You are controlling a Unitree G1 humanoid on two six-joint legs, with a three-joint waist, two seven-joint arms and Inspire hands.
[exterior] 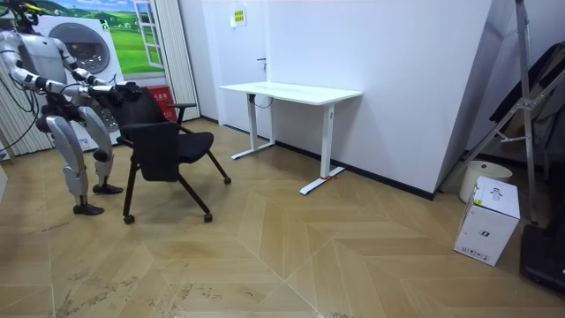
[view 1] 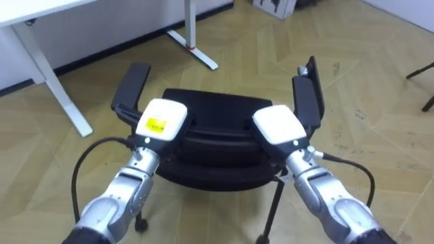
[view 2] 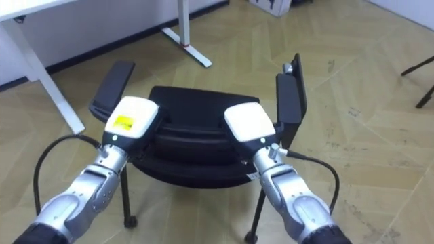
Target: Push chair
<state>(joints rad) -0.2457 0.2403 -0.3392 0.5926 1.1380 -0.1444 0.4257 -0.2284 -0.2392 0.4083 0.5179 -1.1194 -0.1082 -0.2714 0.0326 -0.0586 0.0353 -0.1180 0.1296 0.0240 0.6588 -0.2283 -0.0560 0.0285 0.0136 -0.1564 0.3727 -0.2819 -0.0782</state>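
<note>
Black upholstery covers the padded, thin-legged chair (view 1: 215, 157), which stands on the pale herringbone wood floor (exterior: 353, 256) at the room view's left, directly in front of the robot and well apart from the white desk with a flat top and slim metal legs (exterior: 291, 91).

The robot stands behind the chair with both arms stretched to the top of the backrest. Its left hand (view 1: 161, 120) and right hand (view 1: 279, 125) lie on that curved upper edge, one toward each side. Their smooth white backs face the camera and the fingers are hidden beyond them, so it cannot be told whether they curl over the backrest or lie flat.

Judging from this, contact is made and the stance is set. The push itself looks mostly left to do, since the chair stands out on open floor.

The backrest and seat look soft and matte. The two flat black armrests (view 1: 132, 88) look harder, and the right-side one is tipped upright. The dark tubular legs end in small castors, so the chair should roll easily on the smooth boards.

A white rectangular box (exterior: 488, 221) sits far off by the wall.
</note>
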